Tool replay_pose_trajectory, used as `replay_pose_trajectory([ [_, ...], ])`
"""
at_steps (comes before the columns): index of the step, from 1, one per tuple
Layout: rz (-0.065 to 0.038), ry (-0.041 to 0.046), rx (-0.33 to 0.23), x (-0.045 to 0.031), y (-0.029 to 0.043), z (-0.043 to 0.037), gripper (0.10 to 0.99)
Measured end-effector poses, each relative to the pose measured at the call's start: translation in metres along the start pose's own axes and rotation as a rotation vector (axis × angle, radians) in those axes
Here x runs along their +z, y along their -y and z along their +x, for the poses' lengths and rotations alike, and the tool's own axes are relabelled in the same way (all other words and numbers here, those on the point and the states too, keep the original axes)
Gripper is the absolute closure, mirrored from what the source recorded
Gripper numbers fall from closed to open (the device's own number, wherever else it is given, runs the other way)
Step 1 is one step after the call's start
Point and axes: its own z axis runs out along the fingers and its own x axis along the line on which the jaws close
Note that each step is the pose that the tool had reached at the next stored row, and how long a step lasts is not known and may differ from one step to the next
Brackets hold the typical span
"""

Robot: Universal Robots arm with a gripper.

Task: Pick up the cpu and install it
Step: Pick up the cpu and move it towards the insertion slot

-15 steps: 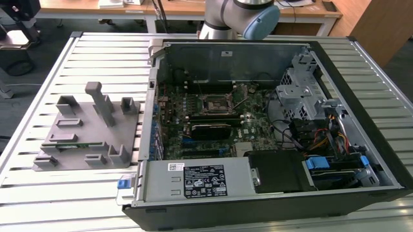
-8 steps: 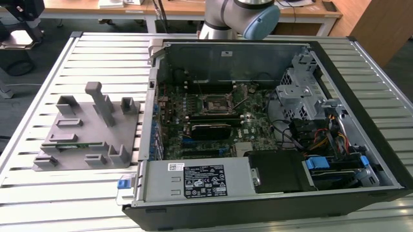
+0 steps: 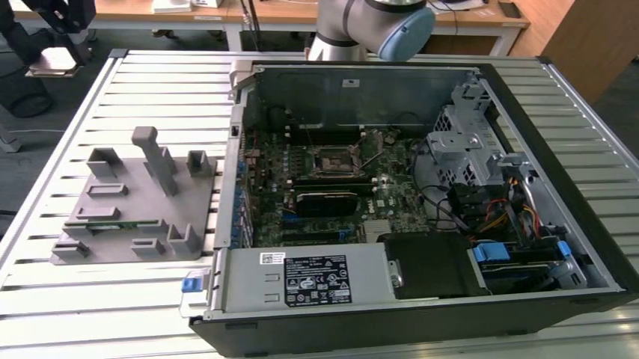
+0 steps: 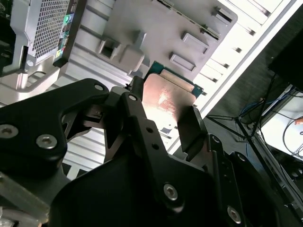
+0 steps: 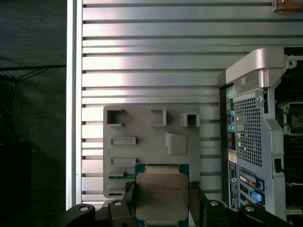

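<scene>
Gripper: the black two-finger gripper (image 5: 162,202) is closed on the cpu, with one finger (image 5: 129,198) pressed on each of two opposite edges. In the exterior view it (image 3: 58,52) is at the far corner on the exterior view's left, raised off the table.

Cpu: a small, thin square chip (image 5: 161,198) held flat between the fingers. Its silvery-grey metal top faces the camera in the first wrist view, with a green board rim around it. In the second wrist view its metal top (image 4: 168,97) catches the light. In the exterior view it (image 3: 54,64) hangs under the gripper, well apart from the computer case.

Fixture: a grey plastic fixture (image 5: 151,142) with raised blocks and recesses lies flat on the table. In the first wrist view it is seen past the cpu.

Memory stick: a long, narrow green memory stick (image 3: 115,223) sits in a slot of the fixture.

Table: a pale metal table (image 3: 150,90) of long slats carries the fixture and the case.

Computer case: an open desktop case (image 3: 559,97) lies on its side, just beside the fixture on the exterior view's right.

Motherboard: a green motherboard (image 3: 384,198) covers the case floor, with a square black-and-metal socket frame (image 3: 333,159) near its middle.

Arm: the grey robot arm (image 3: 370,26) stands behind the case.
</scene>
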Motion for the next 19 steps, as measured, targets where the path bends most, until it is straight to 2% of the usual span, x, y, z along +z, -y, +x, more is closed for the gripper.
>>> replay_pose_trajectory([
  [5, 0.0, -0.0002, 0.0, 0.0035, -0.0008, -0.0229, 0.549],
  [13, 0.0, -0.0001, 0.0, 0.0176, -0.0021, -0.0594, 0.549],
  [19, 0.0, 0.0, 0.0, 0.0188, -0.003, -0.0863, 0.549],
])
